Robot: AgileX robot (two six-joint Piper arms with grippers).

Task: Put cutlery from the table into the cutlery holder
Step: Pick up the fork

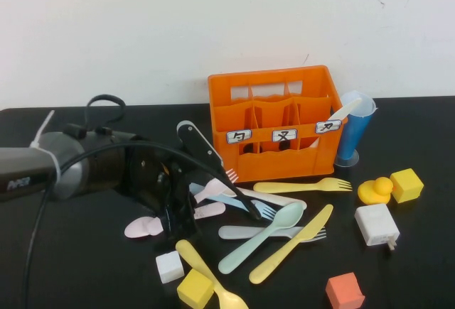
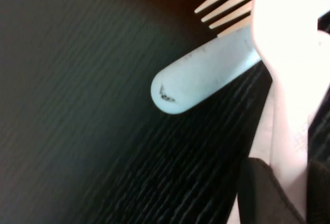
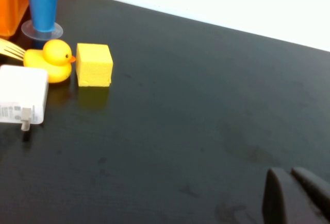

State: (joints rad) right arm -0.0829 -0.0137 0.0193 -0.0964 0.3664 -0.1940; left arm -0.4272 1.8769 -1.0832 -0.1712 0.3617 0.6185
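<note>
At the left of the high view the left arm (image 1: 85,167) reached in over the black desk (image 1: 78,266) toward the middle of the frame. Its wrist view showed the left gripper (image 2: 285,198) at the lower right of the frame, its dark fingers (image 2: 260,193) clamped on either side of a pink utensil (image 2: 289,80). That utensil lay across the rounded handle of a pale blue fork (image 2: 201,74).

Just left of the heap lay a pink spoon (image 1: 142,227). Below it sat a white cube (image 1: 169,266) and a yellow cube (image 1: 194,289), with a yellow spoon (image 1: 206,273) touching the yellow one.

Most of the cutlery still lay loose at the centre. A mint spoon (image 1: 266,234) and a yellow knife (image 1: 291,245) lay side by side on a slant, and a yellow fork (image 1: 298,186) lay flat above them.

The orange cutlery holder (image 1: 274,121) stood upright above the heap, near the desk's far edge, with three white labels on its front. A white utensil (image 1: 345,109) stuck out at its right end, leaning toward the blue cup (image 1: 353,135) just beside it.

Right of the heap lay a white charger (image 1: 375,224). An orange cube (image 1: 345,291) sat below it, and a yellow duck (image 1: 375,190) above it touched another yellow cube (image 1: 407,185).

The right gripper (image 3: 291,195) appeared only in its own wrist view, at the lower right. Its fingertips were together over bare desk, well apart from the duck.
</note>
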